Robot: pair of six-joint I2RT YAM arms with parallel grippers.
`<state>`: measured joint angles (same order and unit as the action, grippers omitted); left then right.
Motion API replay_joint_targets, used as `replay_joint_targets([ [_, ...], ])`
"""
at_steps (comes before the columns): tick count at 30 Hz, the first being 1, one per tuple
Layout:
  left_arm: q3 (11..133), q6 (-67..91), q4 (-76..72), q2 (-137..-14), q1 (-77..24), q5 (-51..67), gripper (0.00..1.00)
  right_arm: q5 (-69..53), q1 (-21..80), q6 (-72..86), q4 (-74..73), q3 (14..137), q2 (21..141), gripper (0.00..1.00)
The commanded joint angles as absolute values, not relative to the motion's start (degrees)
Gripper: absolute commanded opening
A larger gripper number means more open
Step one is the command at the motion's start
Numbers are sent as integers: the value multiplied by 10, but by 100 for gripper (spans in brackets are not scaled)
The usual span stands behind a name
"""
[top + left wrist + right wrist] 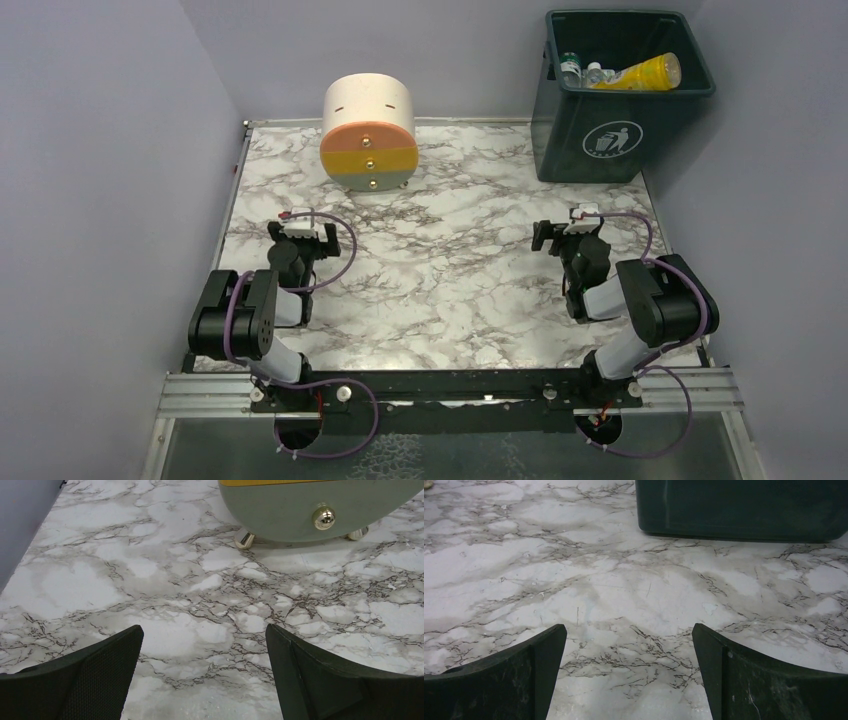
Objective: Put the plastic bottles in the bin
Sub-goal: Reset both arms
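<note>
Plastic bottles [640, 72]: one yellow and two clear lie inside the bin [575, 125], at the far right corner of the bench [450, 270]. Left gripper [204, 647] and right gripper [629, 647]: jaws spread wide, nothing held, low over the bench.

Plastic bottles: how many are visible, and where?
3, all in the bin: a yellow bottle lying on top, a clear bottle at the left wall, a second clear bottle between them. Others may be hidden underneath.
</note>
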<state>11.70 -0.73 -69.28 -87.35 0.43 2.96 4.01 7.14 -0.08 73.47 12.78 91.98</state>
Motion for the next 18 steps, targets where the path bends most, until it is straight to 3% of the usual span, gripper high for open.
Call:
replay_joint_targets([
  [1, 100, -15, -787, -894, 8, 35, 99, 26, 74, -10, 744, 136, 927, 100],
  [18, 87, -39, -860, -942, 8, 96, 99, 26, 73, -9, 741, 138, 928, 100],
])
